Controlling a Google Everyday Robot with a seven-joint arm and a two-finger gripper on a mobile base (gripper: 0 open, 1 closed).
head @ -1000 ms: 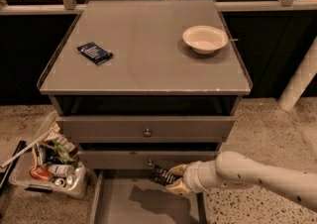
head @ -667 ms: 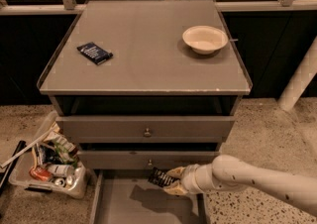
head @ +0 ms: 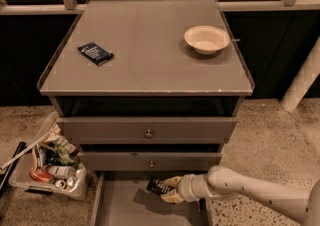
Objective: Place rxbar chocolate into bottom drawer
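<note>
One bar held over the open drawer, not yet let go.
The gripper point(head: 168, 190) reaches in from the right side of the bottom drawer point(head: 120, 207). Its fingers point(head: 173, 182) are clenched on one end of the chocolate bar point(head: 159, 186), which appears to hang well above the drawer's floor, near its back and below the front of the middle drawer point(head: 150, 161). The bar looks to be inside the bottom drawer's outline already, so the sound move would be to lower it until the wrapper nearly rests on the floor. The fingers could then let go and draw back up and to the right, clear of the bottom drawer's right wall and the middle drawer. Dropped from height, the flat bar might skid or hop over the low wall.
</note>
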